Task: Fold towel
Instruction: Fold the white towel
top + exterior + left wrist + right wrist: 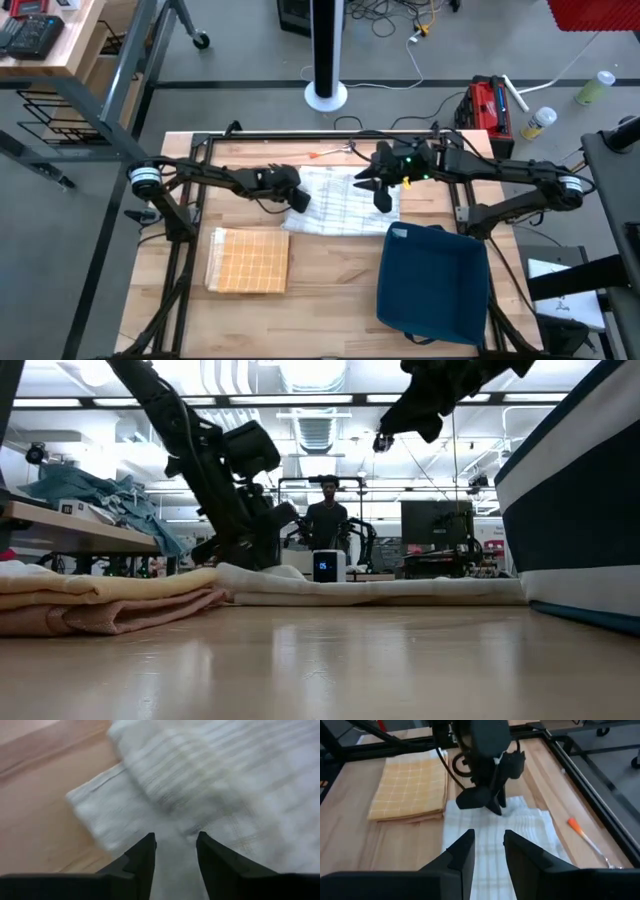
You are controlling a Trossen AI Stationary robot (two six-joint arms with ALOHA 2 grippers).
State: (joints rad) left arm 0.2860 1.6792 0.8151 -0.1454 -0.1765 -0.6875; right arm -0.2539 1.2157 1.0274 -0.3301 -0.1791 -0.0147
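While the white towel [345, 200] lies folded flat at the table's middle, between my two arms, my left gripper [297, 199] hovers low at its left edge, fingers parted and holding nothing. My right gripper [383, 195] hangs over the right side, also apart and empty. The yellow towel [248, 260] sits folded nearer the front, beside the blue bin [435, 283].

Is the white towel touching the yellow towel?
Touching. In the high view the white towel's corner meets the yellow towel; the right wrist view shows the same contact.
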